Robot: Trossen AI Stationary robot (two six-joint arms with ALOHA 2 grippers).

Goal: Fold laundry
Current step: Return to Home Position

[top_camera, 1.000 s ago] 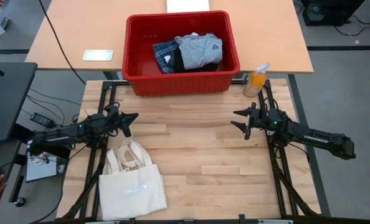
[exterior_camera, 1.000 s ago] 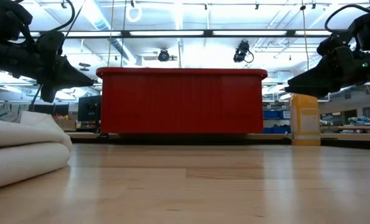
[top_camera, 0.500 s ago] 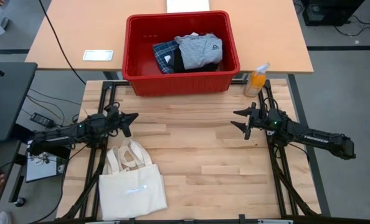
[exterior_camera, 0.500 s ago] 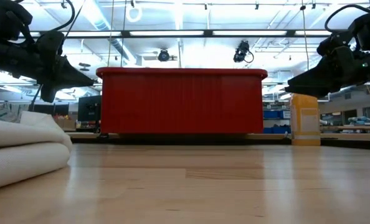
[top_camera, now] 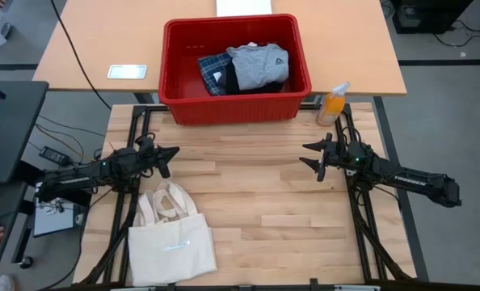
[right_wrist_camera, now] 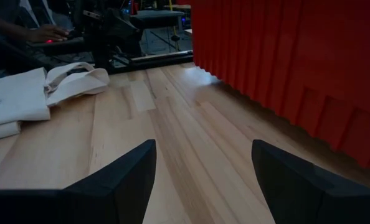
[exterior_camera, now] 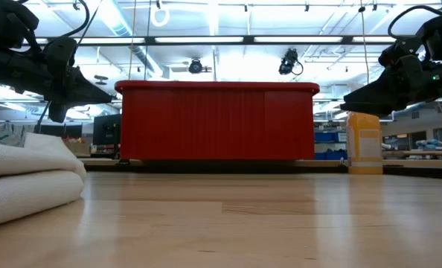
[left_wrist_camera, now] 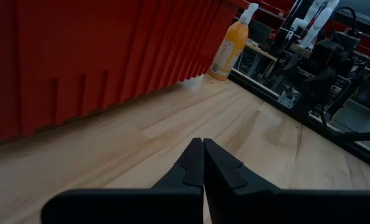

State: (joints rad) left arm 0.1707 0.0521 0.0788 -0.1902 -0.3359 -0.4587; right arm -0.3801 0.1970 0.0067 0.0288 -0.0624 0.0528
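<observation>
The laundry (top_camera: 246, 66) lies in a heap inside a red bin (top_camera: 179, 81) at the table's far edge: a light grey top (top_camera: 260, 61), a dark piece (top_camera: 232, 78) and a blue-and-white plaid piece (top_camera: 213, 70). My left gripper (top_camera: 172, 153) hovers shut over the table's left side, above the wood. My right gripper (top_camera: 309, 154) hovers open over the right side, nothing between its fingers. Both point toward the table's middle, short of the bin. In the low view the bin's wall (exterior_camera: 216, 123) hides the laundry.
A cream tote bag (top_camera: 171, 238) lies flat at the near left, handles toward the left gripper. An orange spray bottle (top_camera: 332, 103) stands by the bin's right corner. A white device (top_camera: 127, 72) rests on the desk behind. Bare wood (top_camera: 248, 186) spans between the arms.
</observation>
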